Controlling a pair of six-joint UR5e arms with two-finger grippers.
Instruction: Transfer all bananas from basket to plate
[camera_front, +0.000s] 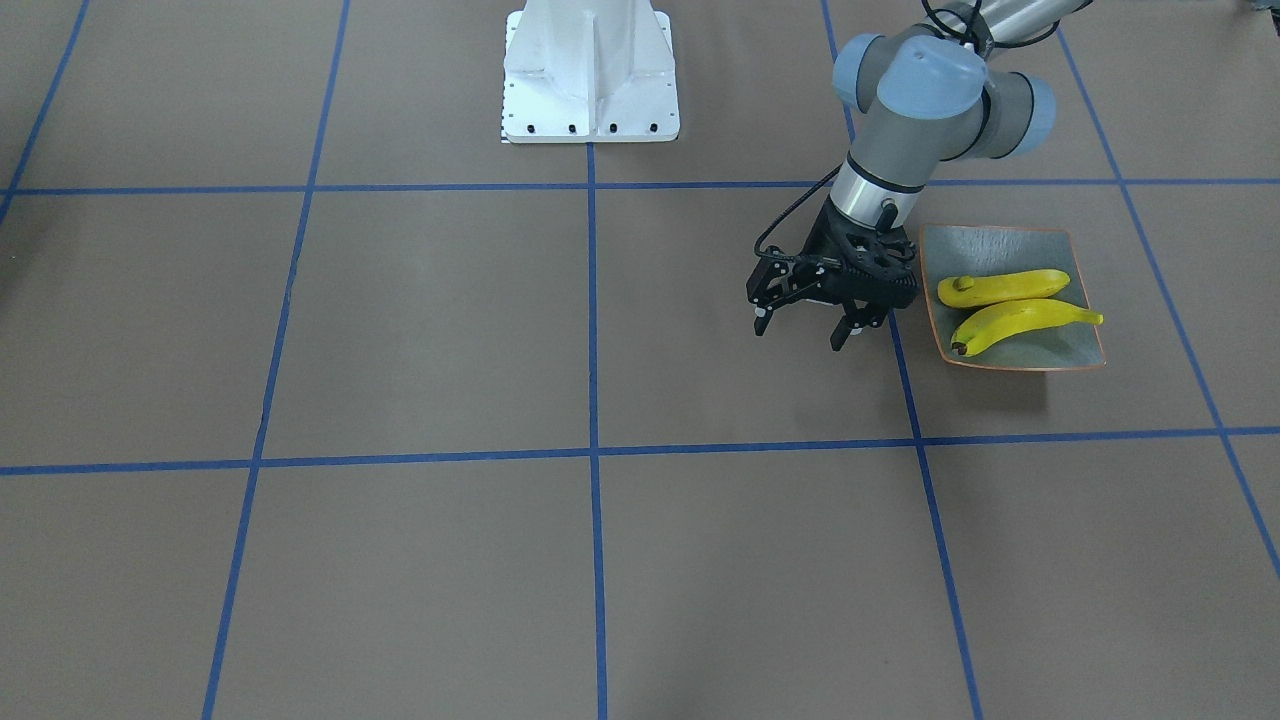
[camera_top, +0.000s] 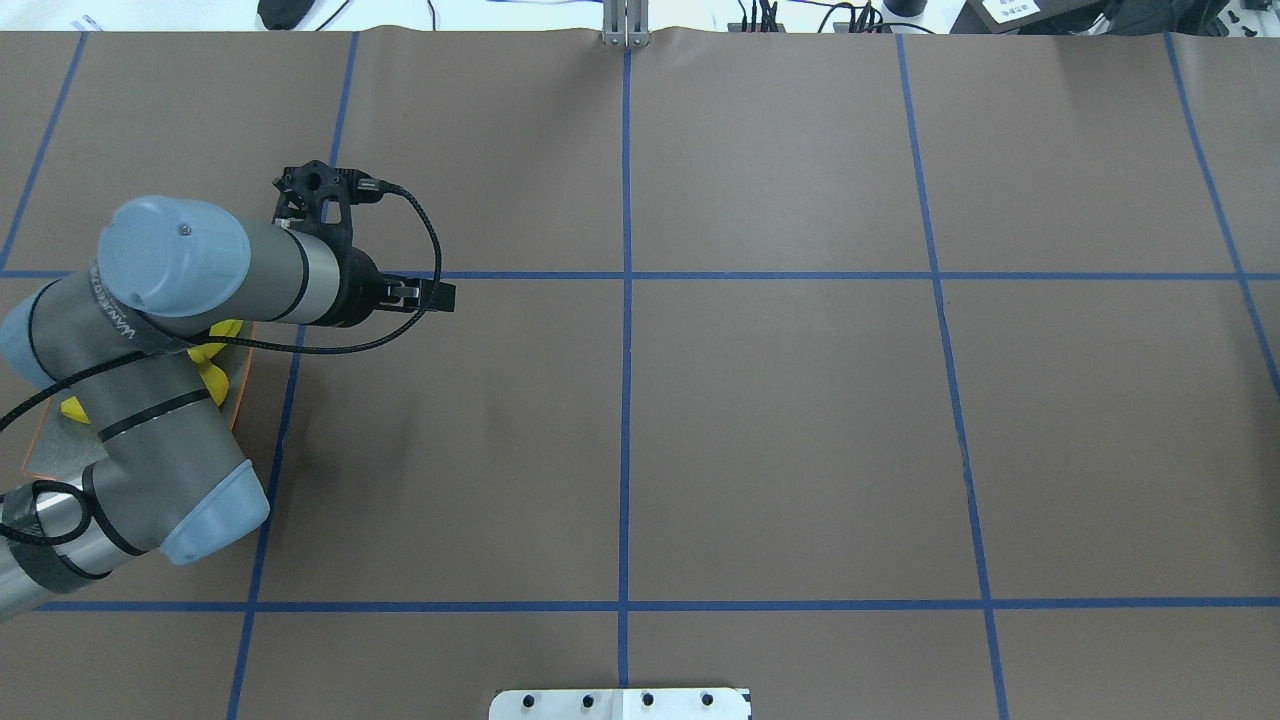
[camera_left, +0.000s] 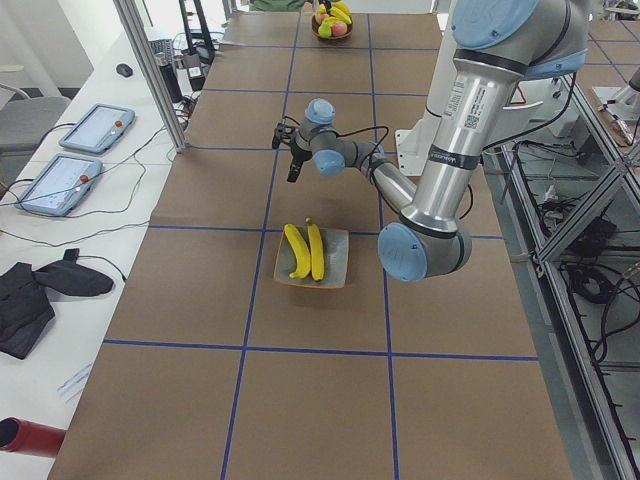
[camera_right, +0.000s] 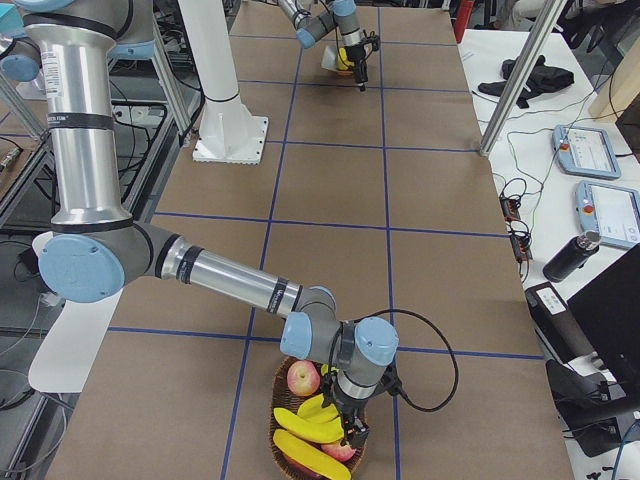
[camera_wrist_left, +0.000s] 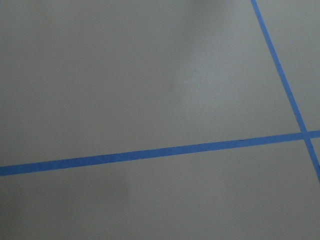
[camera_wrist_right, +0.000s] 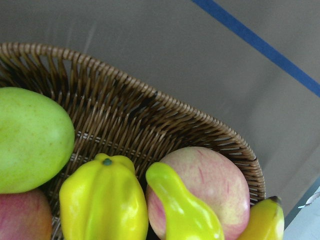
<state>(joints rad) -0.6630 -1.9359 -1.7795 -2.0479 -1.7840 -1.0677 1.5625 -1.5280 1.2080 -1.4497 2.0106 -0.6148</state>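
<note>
Two yellow bananas (camera_front: 1003, 288) (camera_front: 1020, 320) lie side by side on the square grey-green plate (camera_front: 990, 245). My left gripper (camera_front: 801, 332) hangs open and empty just beside the plate, on the side toward the table's middle; in the overhead view (camera_top: 310, 185) its arm hides most of the plate. The wicker basket (camera_wrist_right: 125, 115) stands at the table's far right end. It holds two more bananas (camera_right: 308, 425) (camera_right: 312, 458) among other fruit. My right gripper (camera_right: 350, 425) is low over the basket, above the bananas. It is open.
In the basket are also a green mango (camera_wrist_right: 30, 140), pink apples (camera_wrist_right: 210, 185) and a lumpy yellow fruit (camera_wrist_right: 105, 200). The white robot pedestal (camera_front: 590, 70) stands at the table's middle edge. Tablets (camera_left: 95, 125) lie on a side bench.
</note>
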